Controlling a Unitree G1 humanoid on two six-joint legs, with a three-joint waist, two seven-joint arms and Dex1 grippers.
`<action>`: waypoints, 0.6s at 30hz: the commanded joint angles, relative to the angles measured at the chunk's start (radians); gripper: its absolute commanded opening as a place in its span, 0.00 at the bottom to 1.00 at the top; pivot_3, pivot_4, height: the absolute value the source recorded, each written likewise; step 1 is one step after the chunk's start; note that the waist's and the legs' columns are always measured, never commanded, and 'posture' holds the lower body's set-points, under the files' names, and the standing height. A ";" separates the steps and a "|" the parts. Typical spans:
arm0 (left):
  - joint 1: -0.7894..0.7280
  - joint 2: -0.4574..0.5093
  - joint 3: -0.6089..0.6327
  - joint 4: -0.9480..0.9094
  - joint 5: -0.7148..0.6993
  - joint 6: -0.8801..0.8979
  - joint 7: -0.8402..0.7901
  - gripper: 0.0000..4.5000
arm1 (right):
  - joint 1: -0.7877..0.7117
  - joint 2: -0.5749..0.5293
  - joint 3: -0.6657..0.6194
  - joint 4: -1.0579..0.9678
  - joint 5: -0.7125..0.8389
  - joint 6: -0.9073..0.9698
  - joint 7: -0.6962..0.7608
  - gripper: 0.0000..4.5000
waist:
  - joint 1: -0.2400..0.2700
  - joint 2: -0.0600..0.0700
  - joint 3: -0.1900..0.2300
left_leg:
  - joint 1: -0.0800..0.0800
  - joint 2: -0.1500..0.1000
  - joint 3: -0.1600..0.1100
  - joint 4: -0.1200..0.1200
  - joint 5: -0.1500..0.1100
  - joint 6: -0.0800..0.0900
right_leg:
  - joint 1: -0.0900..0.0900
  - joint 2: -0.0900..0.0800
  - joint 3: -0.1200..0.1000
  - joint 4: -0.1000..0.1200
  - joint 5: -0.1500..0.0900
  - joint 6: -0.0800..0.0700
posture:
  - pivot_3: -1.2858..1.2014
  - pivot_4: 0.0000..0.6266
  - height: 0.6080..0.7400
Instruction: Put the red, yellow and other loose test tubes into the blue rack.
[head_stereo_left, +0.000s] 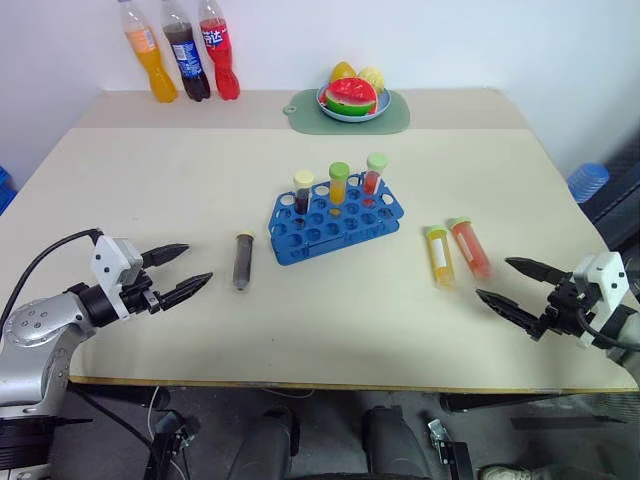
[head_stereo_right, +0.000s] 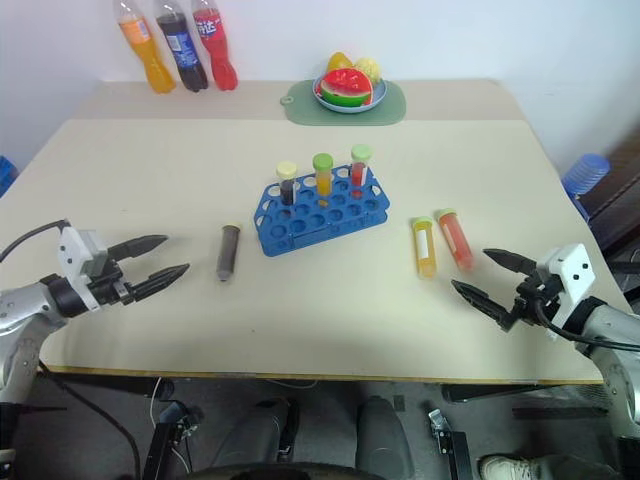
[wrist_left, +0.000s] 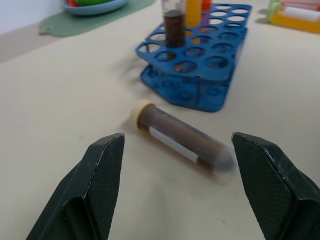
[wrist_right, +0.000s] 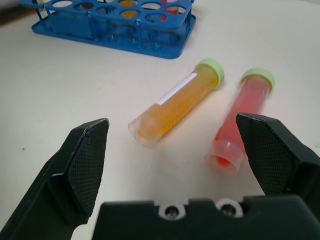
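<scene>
Blue rack (head_stereo_left: 335, 222) at the centre of the worktop (head_stereo_left: 200, 180), holding three upright tubes. Brown tube (head_stereo_left: 242, 260) lying to its left, just ahead of the left gripper (head_stereo_left: 178, 272), fingers apart. Yellow tube (head_stereo_left: 438, 256) and red tube (head_stereo_left: 470, 246) lying side by side to its right, near the right gripper (head_stereo_left: 518, 285), fingers apart and empty

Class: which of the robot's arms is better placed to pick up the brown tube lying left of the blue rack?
Left. The open left gripper sits just beside the brown tube, while the right gripper is across the table.
</scene>
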 joint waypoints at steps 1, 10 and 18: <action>-0.004 0.020 0.022 -0.018 -0.014 0.005 -0.026 0.78 | 0.006 -0.015 -0.043 -0.032 0.002 -0.007 0.002 1.00 | 0.000 0.000 0.000 | 0.000 0.000 0.000 0.000 0.000 0.000 | 0.000 0.000 0.000 0.000 0.000 0.000 | 0.52 0.24 1.00; -0.023 0.005 0.015 -0.024 -0.026 0.015 -0.050 0.78 | 0.006 -0.017 -0.045 -0.050 0.002 0.034 -0.036 1.00 | 0.001 0.000 0.000 | 0.000 0.000 0.000 0.000 0.000 0.000 | 0.000 0.000 0.000 0.000 0.000 0.000 | 0.52 0.24 1.00; -0.023 -0.012 -0.019 -0.040 0.004 -0.013 -0.062 0.78 | -0.057 -0.023 -0.029 -0.051 -0.011 0.083 -0.089 1.00 | 0.000 0.000 0.000 | 0.000 0.000 0.000 0.000 0.000 0.000 | 0.000 0.000 0.000 0.000 0.000 0.000 | 0.52 0.24 1.00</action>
